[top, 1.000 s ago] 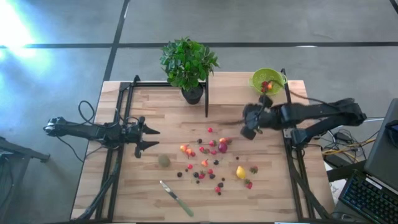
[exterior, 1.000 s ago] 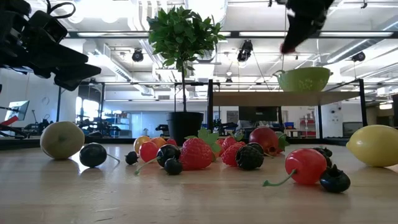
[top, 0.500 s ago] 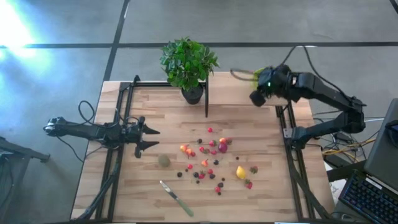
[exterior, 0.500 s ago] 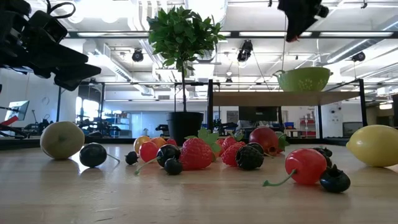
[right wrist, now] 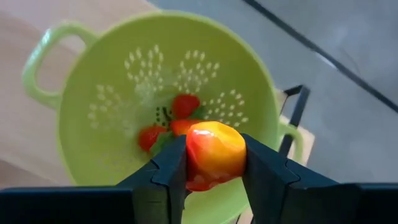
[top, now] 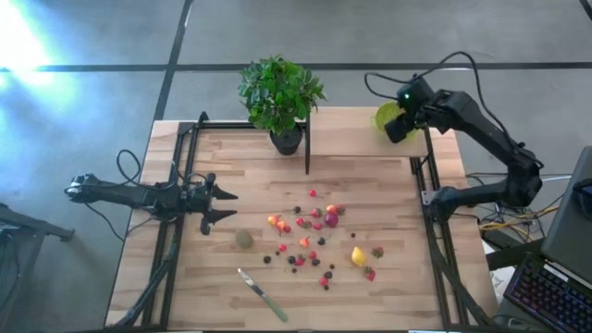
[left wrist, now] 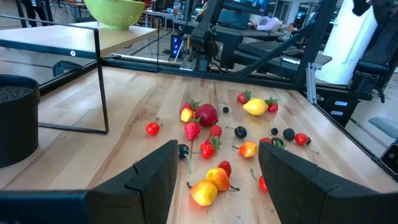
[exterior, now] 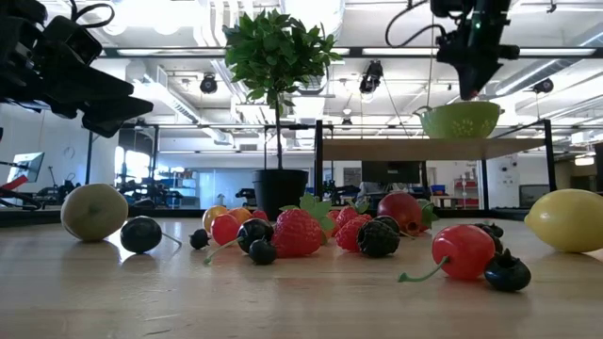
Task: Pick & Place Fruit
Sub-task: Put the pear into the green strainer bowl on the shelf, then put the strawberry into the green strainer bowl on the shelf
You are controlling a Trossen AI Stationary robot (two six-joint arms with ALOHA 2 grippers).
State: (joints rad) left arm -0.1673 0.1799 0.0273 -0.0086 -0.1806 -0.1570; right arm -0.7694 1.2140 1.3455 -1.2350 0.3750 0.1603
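Right gripper (right wrist: 208,163) hovers over green colander (right wrist: 93,93), jaws clamped on orange-red fruit (right wrist: 214,149). Release best made centred above strawberries (right wrist: 168,121) inside, low enough to avoid bounce-out. Remaining fruit (top: 310,236) scattered mid-counter. Left gripper (top: 222,205) parked at counter's left edge, jaws wide, empty.

Potted plant (top: 280,100) at back; green colander (top: 387,115) right; knife (top: 262,294) front.

One lemon (top: 357,256), one kiwi (top: 243,239), one knife (top: 262,294), one bowl (right wrist: 168,106), one plant (top: 279,95)
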